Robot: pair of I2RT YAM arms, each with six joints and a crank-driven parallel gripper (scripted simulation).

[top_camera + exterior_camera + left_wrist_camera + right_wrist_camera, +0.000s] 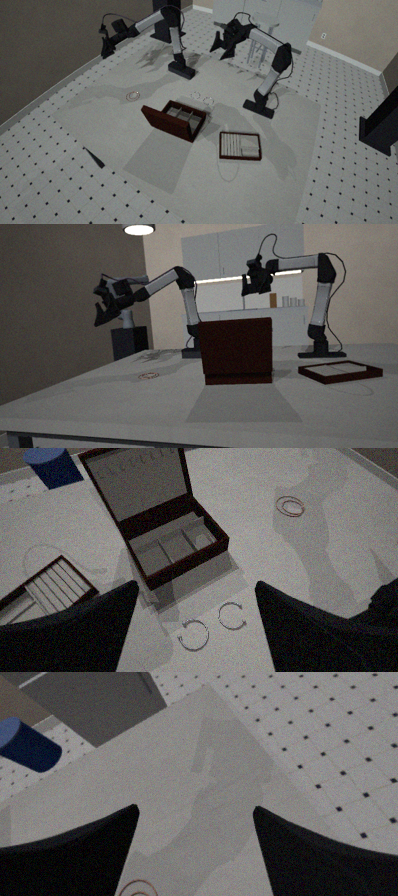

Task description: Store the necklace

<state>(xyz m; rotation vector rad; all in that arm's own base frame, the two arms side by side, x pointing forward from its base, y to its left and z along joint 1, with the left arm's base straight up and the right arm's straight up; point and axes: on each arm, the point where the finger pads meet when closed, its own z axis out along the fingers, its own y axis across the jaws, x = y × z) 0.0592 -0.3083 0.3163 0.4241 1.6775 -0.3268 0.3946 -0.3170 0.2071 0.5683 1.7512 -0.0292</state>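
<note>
Grey light lies over the pale table (102, 124) (93, 407) (250, 493) (150, 762), with dotted floor tiles beyond its edges in the top view; the jewelry box (166, 126) (235, 348) (190, 560) stands open near the middle of that frame, its long compartment (162, 530) apparently the strip along the hinge, behind three small ones. What looks like the necklace (209, 119) is a faint, thin strand on the table just beside the box, right of it in the top view; its full course cannot be traced. Two pale open bangles (199, 94) (208, 635) lie apart from it, at the lower middle of the left wrist view; a reddish pair (127, 97) (139, 376) (277, 505) (137, 880) rests at the upper right there. Both the left gripper (220, 53) (196, 583) and the right gripper (196, 808) have their fingers wide apart, holding nothing. Such a chain is likely light and limp, prone to slither or drape rather than keep its shape; a gentle pinch across several gathered strands seems wisest, taken at the part clear of the box wall; a grip at one end would probably leave a tail hanging over the rim, and a hard tug might strain the links.
</note>
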